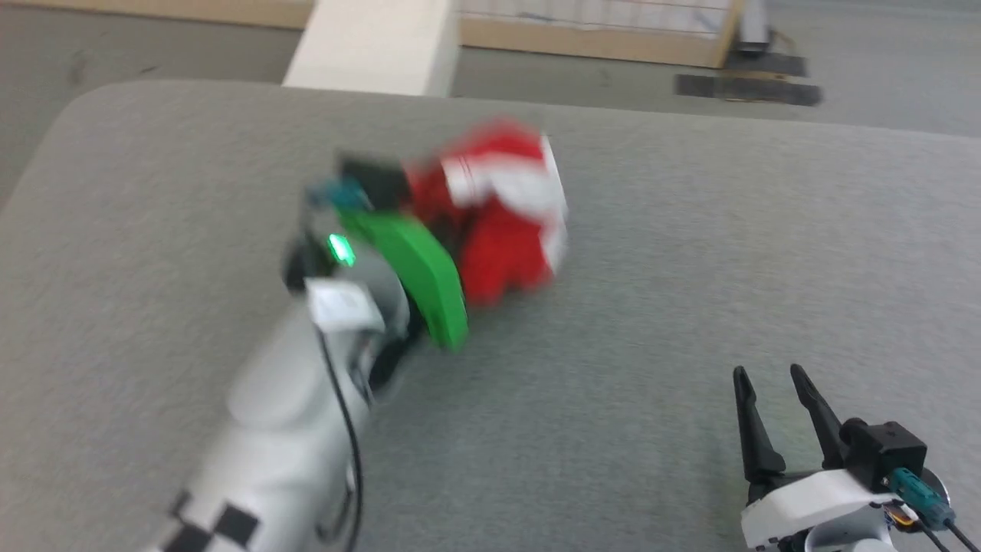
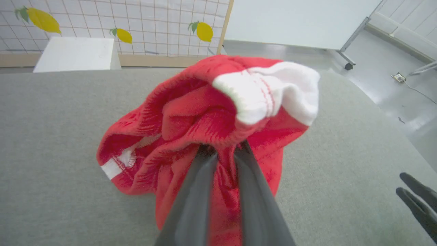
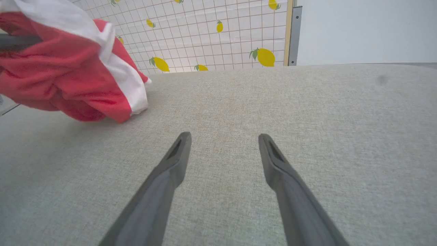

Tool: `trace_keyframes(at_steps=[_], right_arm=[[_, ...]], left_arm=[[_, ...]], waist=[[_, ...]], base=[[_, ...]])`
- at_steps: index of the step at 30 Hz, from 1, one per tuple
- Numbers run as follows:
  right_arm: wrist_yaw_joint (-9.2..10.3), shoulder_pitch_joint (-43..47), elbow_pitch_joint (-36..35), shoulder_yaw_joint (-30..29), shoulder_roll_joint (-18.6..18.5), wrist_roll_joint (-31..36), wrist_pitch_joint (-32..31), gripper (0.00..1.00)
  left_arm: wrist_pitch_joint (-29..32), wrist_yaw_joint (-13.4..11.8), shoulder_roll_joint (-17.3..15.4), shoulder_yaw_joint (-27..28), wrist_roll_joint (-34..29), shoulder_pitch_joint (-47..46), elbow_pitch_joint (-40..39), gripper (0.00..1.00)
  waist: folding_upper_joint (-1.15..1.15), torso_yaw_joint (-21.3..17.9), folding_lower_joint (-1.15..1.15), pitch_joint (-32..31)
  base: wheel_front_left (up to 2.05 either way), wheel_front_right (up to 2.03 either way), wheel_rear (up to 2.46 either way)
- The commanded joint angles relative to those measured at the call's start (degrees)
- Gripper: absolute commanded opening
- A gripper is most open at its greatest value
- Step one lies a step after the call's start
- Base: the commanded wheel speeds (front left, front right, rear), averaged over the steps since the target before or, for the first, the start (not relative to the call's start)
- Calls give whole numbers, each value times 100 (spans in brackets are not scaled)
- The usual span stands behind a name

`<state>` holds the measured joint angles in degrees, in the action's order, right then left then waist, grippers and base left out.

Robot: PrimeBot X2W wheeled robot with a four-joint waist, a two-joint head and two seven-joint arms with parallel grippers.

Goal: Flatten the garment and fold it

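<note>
The garment is a bunched red cloth with white bands, lifted in a crumpled ball over the grey table. My left gripper is shut on a fold of the garment, its two dark fingers buried in the red fabric. In the head view the left gripper is blurred, with a green wrist cover behind it. My right gripper rests at the lower right, open and holding nothing. From the right wrist, the open right gripper points over bare cloth, with the garment hanging at the upper left.
A white block stands beyond the table's far edge. A lemon-patterned grid panel with a wooden frame lines the back. Grey floor drops off past the table's right edge, with a cable and a wheeled stand there.
</note>
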<state>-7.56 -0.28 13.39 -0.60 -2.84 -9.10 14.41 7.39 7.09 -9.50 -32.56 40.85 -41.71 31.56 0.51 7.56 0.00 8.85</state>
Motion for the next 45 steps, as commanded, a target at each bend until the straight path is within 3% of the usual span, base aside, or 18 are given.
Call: trace_keyframes(at_steps=[1,8,9,10,18,22,25,32,36,41,45], right_arm=[[8,70,37,-15,-4,-49,52,100],[8,184,-43,-149,-4,-143,57,100],[8,202,-49,-170,-4,-156,57,100],[8,212,-48,-173,-4,-167,58,100],[8,210,-20,-88,-4,-268,58,100],[8,234,-26,-67,-4,-313,58,100],[8,263,-27,-70,-4,-328,58,100],[8,284,-6,-40,-4,-341,59,100],[8,270,58,11,-4,-331,59,100],[8,73,305,235,-4,-342,-39,100],[8,-400,337,757,-4,-336,-693,100]], left_arm=[[132,39,14,-169,96,273,38,0],[1110,5,45,-770,509,1118,321,0],[1220,-28,43,-781,557,1177,336,25],[1278,-42,44,-768,608,1208,314,100],[1273,-230,-51,113,1580,1487,-654,100],[852,-537,-318,652,1719,1730,-1383,100],[191,-813,-529,1145,1623,1963,-1835,100],[-1727,-1186,-1111,1749,559,2603,-2063,100],[-2184,-1351,-1213,1845,-118,3015,-2034,100],[-2235,-1486,-900,2194,-680,3491,-2261,100],[-2237,-1380,-528,2520,-954,3803,-2406,100]], waist=[[-51,-468,0,-137],[-51,-625,0,-156],[-51,-594,0,-176],[-51,-566,0,-194],[-51,-268,0,-469],[-51,-101,0,-576],[-51,17,0,-619],[-51,119,0,-687],[-51,127,0,-690],[-51,113,0,-650],[-51,108,0,-576]], base=[[0,0,0],[0,0,0],[0,0,0],[0,0,0],[0,0,0],[0,0,0],[0,0,0],[0,0,0],[0,0,0],[0,0,0],[0,0,0]])
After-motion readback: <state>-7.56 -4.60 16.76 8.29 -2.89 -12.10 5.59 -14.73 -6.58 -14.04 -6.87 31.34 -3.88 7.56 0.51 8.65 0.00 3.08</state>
